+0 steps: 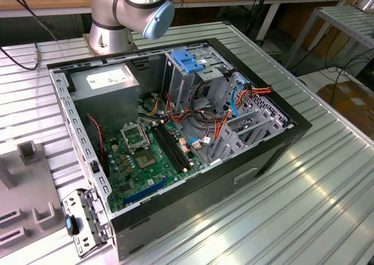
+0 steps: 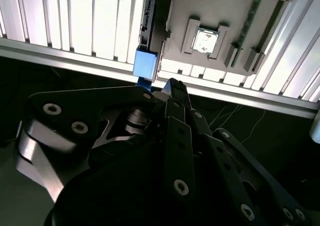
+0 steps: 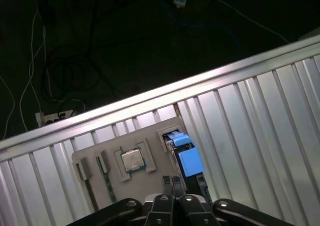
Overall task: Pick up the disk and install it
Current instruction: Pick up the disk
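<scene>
The disk (image 3: 186, 156) stands on edge in a slot of a grey fixture plate (image 3: 150, 132). Its blue plastic tab faces the camera, and its thin dark edge runs back along the plate. In the second wrist view the same disk (image 2: 146, 65) shows its blue tab at the table's edge. My gripper (image 3: 172, 182) hovers above the plate, close beside the blue tab and apart from it. Its black fingers are pressed together with nothing between them. The second wrist view puts the gripper (image 2: 175, 85) tip just short of the tab.
A chip (image 3: 132, 159) sits in a square pocket of the plate, beside narrow slots. The ribbed aluminium table (image 1: 304, 206) carries an open computer case (image 1: 175, 130) with a metal cage under a light-blue latch (image 1: 188, 61). Cables lie on the dark floor past the table edge.
</scene>
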`<state>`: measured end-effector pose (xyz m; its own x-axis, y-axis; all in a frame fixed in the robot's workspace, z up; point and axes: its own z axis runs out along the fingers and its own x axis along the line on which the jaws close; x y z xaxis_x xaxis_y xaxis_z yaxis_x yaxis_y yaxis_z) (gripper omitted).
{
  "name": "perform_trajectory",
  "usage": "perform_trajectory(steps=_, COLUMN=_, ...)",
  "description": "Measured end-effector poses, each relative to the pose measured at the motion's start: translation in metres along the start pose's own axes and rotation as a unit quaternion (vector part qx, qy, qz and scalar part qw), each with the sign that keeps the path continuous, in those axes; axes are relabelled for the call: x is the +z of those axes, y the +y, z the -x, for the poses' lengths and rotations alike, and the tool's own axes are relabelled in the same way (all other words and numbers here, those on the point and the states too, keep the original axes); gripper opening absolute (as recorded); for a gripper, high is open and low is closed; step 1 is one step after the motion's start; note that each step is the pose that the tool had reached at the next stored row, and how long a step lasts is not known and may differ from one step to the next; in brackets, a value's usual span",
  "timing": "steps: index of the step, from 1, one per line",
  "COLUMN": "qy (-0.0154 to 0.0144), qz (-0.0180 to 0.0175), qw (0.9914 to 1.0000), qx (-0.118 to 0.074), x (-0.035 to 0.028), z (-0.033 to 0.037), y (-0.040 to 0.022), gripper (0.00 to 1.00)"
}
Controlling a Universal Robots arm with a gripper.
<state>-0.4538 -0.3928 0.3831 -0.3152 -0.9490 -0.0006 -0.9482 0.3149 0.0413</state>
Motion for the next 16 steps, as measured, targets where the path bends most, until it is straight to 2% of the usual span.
perform_trajectory(steps=5, qy=0.0011, qz=-0.0002, qw=0.99962, qx=-0.028, x=0.0006, z=0.0, y=-0.0001, gripper=0.11)
perform_trajectory(steps=10, qy=0.0022, qz=-0.0008, qw=0.99829, qx=-0.058, x=0.0023, z=0.001, y=0.0002, gripper=0.11)
perform_trajectory(steps=13, qy=0.0015, qz=-0.0038, qw=0.99803, qx=-0.063, x=0.0052, z=0.004, y=0.0007, gripper=0.11)
perform_trajectory(steps=14, qy=0.0013, qz=-0.0044, qw=0.99796, qx=-0.064, x=0.0058, z=0.004, y=0.0006, gripper=0.17)
perform_trajectory(steps=16, qy=0.0014, qz=-0.0049, qw=0.9979, qx=-0.065, x=0.006, z=0.0041, y=0.0006, gripper=0.17)
